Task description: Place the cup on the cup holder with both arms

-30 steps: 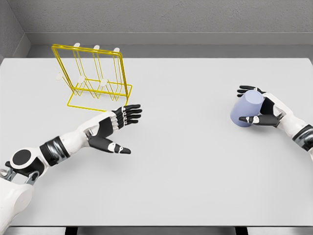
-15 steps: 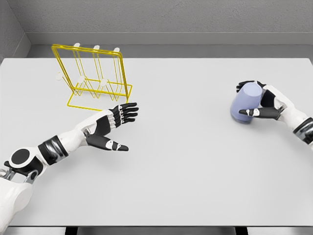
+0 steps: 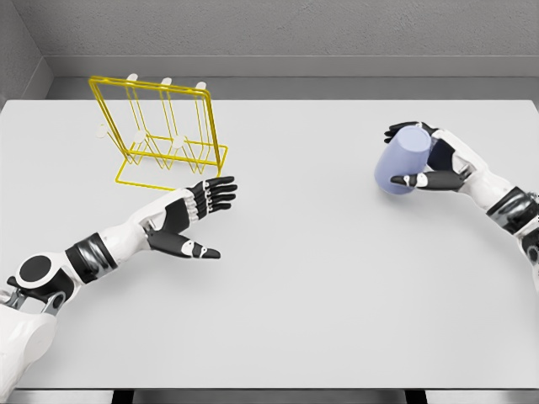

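A pale blue cup [image 3: 401, 162] is tilted and lifted off the white table [image 3: 312, 286] at the right, with my right hand [image 3: 418, 157] shut on it, thumb in front and fingers behind. The yellow wire cup holder [image 3: 162, 130] with white-tipped pegs stands at the back left. My left hand [image 3: 199, 217] hovers open just in front of the holder's base, palm turned toward the right, fingers spread and holding nothing. A wide stretch of table separates the two hands.
A grey wall [image 3: 286, 29] runs behind the table's far edge. The table's front edge lies near the bottom of the view.
My right hand has lifted the cup and carried it left and toward the back. The left hand has drawn back slightly toward the left.
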